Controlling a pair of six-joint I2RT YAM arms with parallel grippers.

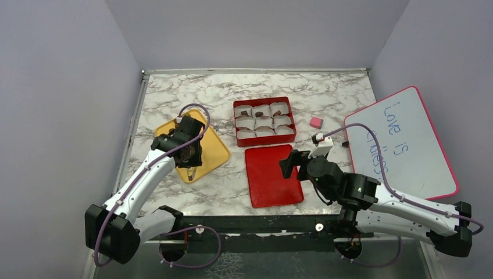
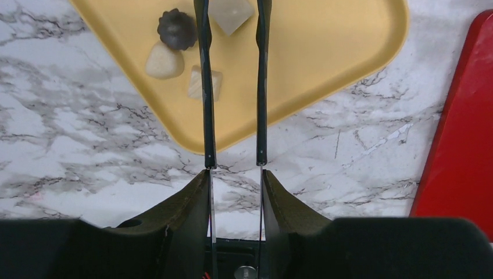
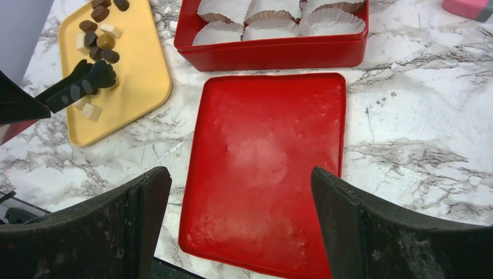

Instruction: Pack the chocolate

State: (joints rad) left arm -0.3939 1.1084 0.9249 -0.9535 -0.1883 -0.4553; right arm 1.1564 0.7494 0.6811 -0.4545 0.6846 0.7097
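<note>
**A:** What's the step in hand, and how would you do it well?

**B:** Picking a piece off the yellow tray [image 2: 337, 52] on the left of the tabletop [image 2: 87, 145], I'd judge. The chocolate [image 3: 96, 26] lies loose there. A dark round [image 2: 177, 29], a pale rounded piece [image 2: 164, 61] and a tan cube [image 2: 214, 83] crowd beside the left finger of the left claw [image 3: 103, 74]. A pale cube [image 2: 231, 14] sits in the gap between the fingers [image 2: 204, 104].

Take one piece only. Square the thin fingers on the pale cube's flat sides, squeeze gently, and lift straight up so the neighbours aren't nudged. Then carry it right and far to the red box [image 3: 273, 53] and set it in a vacant paper cup [image 3: 224, 9]. From the right wrist the near row looks empty.

**A:** And the claws?

**B:** The left claw is narrow, its fingers nearly parallel. The pale cube fills the gap, but the tips run off the top of the view. The cube is not pinched, just lying on the tray underneath. The right claw [image 3: 238, 171] stands wide and holds nothing. It hovers over the red lid [image 3: 267, 168], which lies just near of the box.
</note>
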